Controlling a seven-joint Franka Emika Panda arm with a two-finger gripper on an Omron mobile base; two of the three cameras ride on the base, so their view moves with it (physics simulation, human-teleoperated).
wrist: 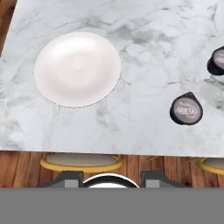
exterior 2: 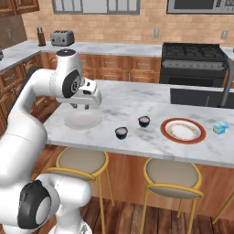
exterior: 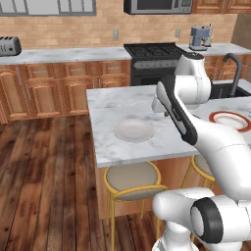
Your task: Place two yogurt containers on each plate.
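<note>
The plain pale plate (exterior: 134,131) (exterior 2: 72,121) (wrist: 78,68) lies bare on the marble island's left part. My gripper (exterior 2: 80,108) (wrist: 111,180) hovers above that plate's near side, open, nothing between its fingertips. Two dark navy yogurt cups with pale tops stand on the counter to the right of the plate, the nearer (exterior 2: 121,133) (wrist: 186,109) and the farther (exterior 2: 144,121) (wrist: 217,61). Further right lies the red-rimmed white plate (exterior 2: 183,130) (exterior: 229,120), bare. One light blue boxy yogurt container (exterior 2: 221,127) sits beyond it, by the right edge.
The island's front edge (exterior 2: 137,150) runs just below the cups, with yellow-legged stools (exterior 2: 82,161) (exterior 2: 172,176) (exterior: 132,177) tucked under it. A black sink (exterior 2: 201,97) and faucet (exterior 2: 227,87) are at the island's back right. A stove (exterior 2: 194,57) stands behind.
</note>
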